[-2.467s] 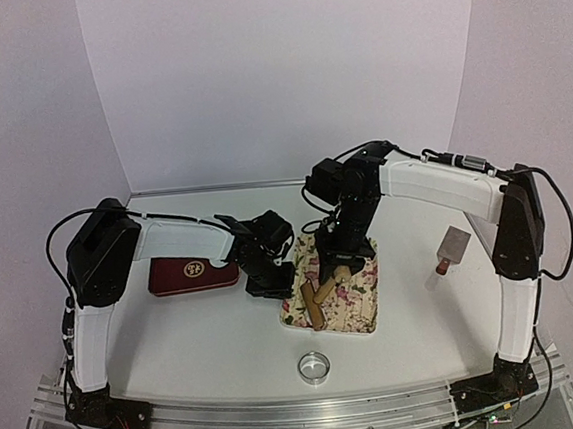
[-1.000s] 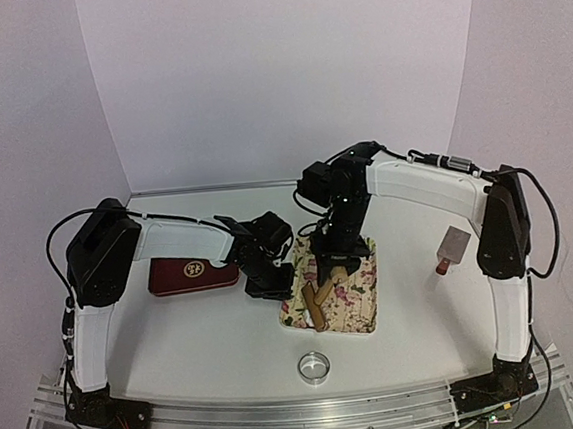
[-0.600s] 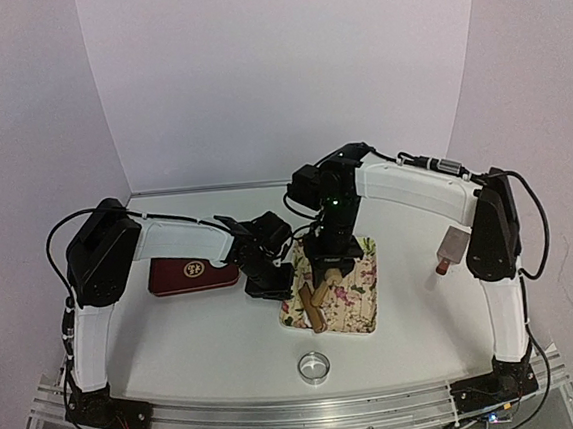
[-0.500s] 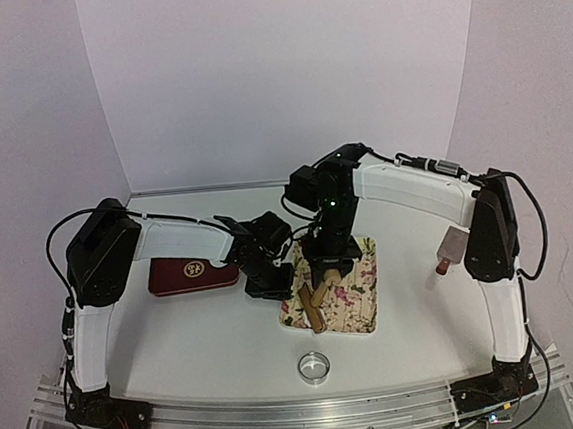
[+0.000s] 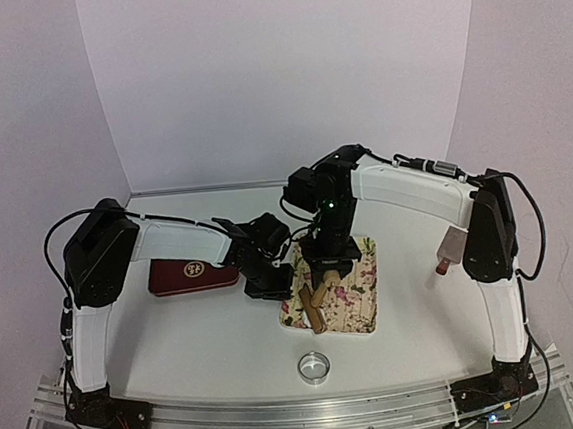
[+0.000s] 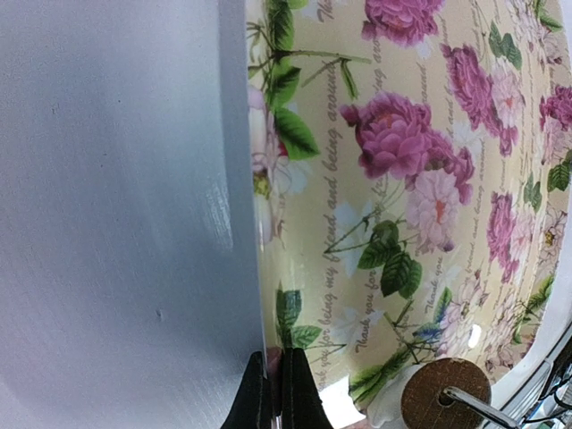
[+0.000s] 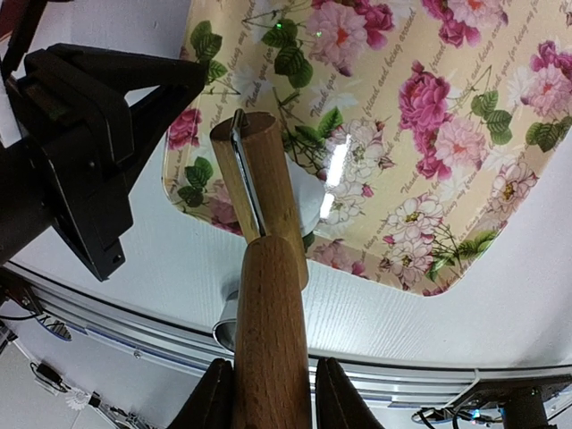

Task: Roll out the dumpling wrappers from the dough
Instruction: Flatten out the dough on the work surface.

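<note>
Fingers [image 7: 213, 398] of the right gripper [image 7: 273, 393] are closed almost fully on the handle of a wooden rolling pin [image 7: 261, 192], one on each side of it. The pin reaches forward from that grip, down onto a flowered tray [image 5: 359, 293]. In the top view its barrel's long axis runs toward the table's near edge, leaning a little right, along the left side of the tray. The left gripper [image 6: 275, 393] is fully closed. Its two tips are pressed together on the tray's left rim, which shows as a thin pale line between them.

The dough [image 7: 315, 201] is a white lump on the tray near its near-left corner, under the pin's barrel and touching it. Only a small bulge shows beside the wood, so which way it runs cannot be told. From the left wrist it peeps out below the pin's round end.

Script printed among the tray's pink roses reads "my friend and being around" and "Thank you for". A red case [image 5: 191, 275] lies on the table [image 5: 206, 332] left of the left gripper, with a gold emblem too small to read. A metal ring cutter [image 5: 314, 366] sits near the near edge, and a red-handled scraper [image 5: 452, 248] lies toward the right edge.
</note>
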Robot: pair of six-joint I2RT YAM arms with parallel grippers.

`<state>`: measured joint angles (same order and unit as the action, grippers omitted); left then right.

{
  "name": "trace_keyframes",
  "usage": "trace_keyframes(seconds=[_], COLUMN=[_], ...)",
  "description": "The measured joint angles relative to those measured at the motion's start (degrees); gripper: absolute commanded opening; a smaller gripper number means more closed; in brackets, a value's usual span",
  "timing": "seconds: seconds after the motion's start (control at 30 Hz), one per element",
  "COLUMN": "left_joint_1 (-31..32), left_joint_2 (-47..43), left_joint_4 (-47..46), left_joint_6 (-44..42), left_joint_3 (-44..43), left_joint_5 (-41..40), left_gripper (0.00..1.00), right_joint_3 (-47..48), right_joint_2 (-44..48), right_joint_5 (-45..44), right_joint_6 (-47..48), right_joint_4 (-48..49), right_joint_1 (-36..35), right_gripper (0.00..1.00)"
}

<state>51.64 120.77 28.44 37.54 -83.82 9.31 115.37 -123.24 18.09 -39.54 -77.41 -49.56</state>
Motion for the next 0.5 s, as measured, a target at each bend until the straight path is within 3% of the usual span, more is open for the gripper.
trace_keyframes(seconds=[0.5], left_joint_1=[-0.15], left_joint_2=[-0.62], left_joint_4=[-1.59], left_joint_6=[0.04], left_joint_3=[1.44], left_joint_5=[-0.41], left_gripper=[0.0], right_joint_3=[1.95], right_joint_2=[-2.13], right_joint_5=[1.82], right_joint_6=[0.15], right_joint_4=[-1.74], right_joint_1=[1.53], right_gripper=[0.0])
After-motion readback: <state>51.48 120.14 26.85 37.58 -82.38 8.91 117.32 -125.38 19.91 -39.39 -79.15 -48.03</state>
